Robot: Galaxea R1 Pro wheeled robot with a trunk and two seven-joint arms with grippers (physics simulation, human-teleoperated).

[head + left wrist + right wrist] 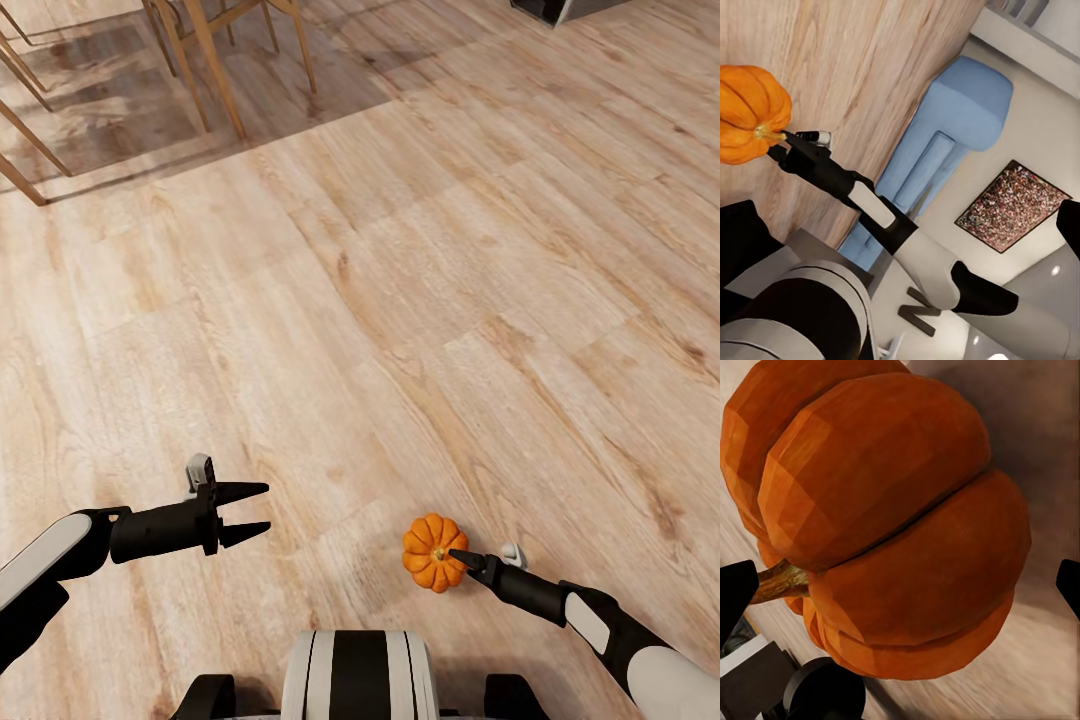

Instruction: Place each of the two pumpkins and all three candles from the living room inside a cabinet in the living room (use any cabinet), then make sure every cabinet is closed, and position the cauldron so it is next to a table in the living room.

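Out on the left of the head view, the left gripper (pixel 255 511) hangs over bare wood floor (pixel 400 300), its two dark fingers spread apart with nothing between them, arm reaching in from the lower left corner. Up in the far left corner stand pale wooden chair legs (pixel 215 70) on a darker patch of floor. Moving to the middle, the robot's own striped trunk (pixel 360 675) sits at the bottom edge. Just right of centre, there's the pumpkin (pixel 434 552), bright orange and ribbed, stem turned toward the right gripper (pixel 462 558), whose black tip is right at that stem. In the right wrist view the pumpkin (pixel 900 525) looms huge between the two finger tips (pixel 735 592), the stem pointing toward one of them; the fingers sit wide on either side, and whether they actually pinch the pumpkin I cannot tell. The left wrist view catches the same pumpkin (pixel 750 112) at the end of the right arm (pixel 862 202), with a pale blue sofa (pixel 952 142) and a speckled wall picture (pixel 1012 206) well beyond it.
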